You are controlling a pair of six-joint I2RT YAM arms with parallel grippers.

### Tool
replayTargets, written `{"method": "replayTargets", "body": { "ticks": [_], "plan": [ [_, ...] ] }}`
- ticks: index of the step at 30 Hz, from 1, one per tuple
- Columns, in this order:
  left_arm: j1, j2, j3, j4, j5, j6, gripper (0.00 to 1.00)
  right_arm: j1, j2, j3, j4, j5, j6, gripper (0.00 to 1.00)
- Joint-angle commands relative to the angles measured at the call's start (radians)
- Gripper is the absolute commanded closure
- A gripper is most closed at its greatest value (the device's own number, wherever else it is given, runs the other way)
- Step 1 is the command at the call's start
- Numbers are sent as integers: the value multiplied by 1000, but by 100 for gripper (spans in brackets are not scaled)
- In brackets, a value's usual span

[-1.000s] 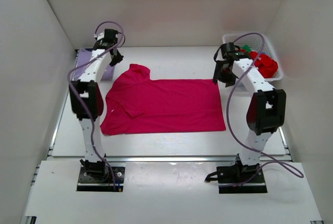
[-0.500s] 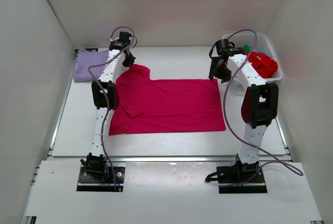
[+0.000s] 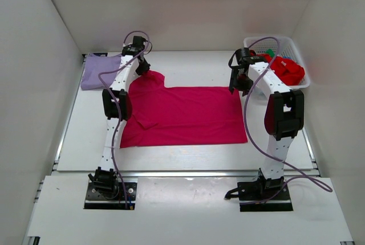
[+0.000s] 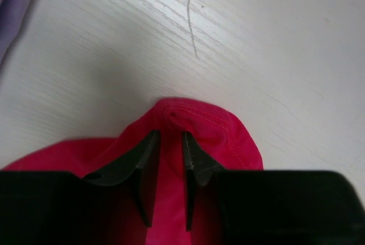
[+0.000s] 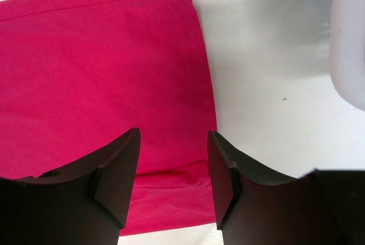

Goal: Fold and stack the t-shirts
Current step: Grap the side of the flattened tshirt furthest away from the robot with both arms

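The left end effector (image 4: 170, 148) is part open around a raised ridge at the sleeve edge of the magenta t-shirt (image 3: 188, 114). The right end effector (image 5: 174, 168) is part open over its far right hem corner. The shirt lies spread on the table (image 3: 188, 68).

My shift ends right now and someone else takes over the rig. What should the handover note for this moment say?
The left hand is part open at the magenta shirt at its far-left sleeve hem.
The right hand is open over the same shirt's far-right corner, straddling the side edge and gripping nothing.
The magenta shirt lies spread flat mid-table, unfolded. The lavender shirt looks folded at the far left. The red shirt sits in the white basket at the far right.
Done: lavender. Left: fold the magenta, stack it, then the basket's shirts.
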Motion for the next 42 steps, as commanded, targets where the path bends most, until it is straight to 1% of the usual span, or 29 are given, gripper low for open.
{"method": "replayTargets", "body": {
  "ticks": [1,7,13,15,17,19,23,26,28,30,31,32,34,36,37,40,42],
  "plan": [
    [5,8,41,8,16,-5,67,-7,-22,1,17,13,4,52],
    [-3,9,44,-9,-27,11,64,0,-13,4,28,-1,10,53],
    [16,16,42,8,-16,1,65,6,-10,0,26,4,8,53],
    [16,15,39,7,-3,-2,63,7,-13,-2,31,0,16,53],
    [22,22,44,-4,19,-8,63,1,-13,-3,33,-1,10,53],
    [11,27,41,-16,14,-15,65,3,-13,-6,36,7,16,53],
    [4,27,42,-24,8,-22,64,3,-13,-8,34,-6,13,53],
    [13,41,36,-30,30,-36,64,4,-19,-8,30,0,16,53],
    [7,44,42,-33,34,-38,70,4,-19,-14,30,-1,16,53],
    [2,41,42,-29,22,-32,88,-4,-22,-19,39,-7,14,54],
    [-1,41,41,-26,18,-24,89,3,-25,-23,36,-6,11,53],
    [-7,39,42,-16,16,-22,89,-3,-25,-35,49,-6,13,54],
    [-9,33,38,-9,22,-13,84,-5,-25,-41,65,-22,8,53],
    [-4,21,44,0,28,-13,82,-16,-16,-52,92,-47,7,54],
    [-4,15,41,4,34,-9,79,-29,-10,-52,109,-52,8,54],
    [4,1,42,1,31,8,75,-45,39,4,103,-62,2,54],
    [13,-13,36,1,28,22,74,-46,67,52,82,-43,-7,54]
  ]
}}
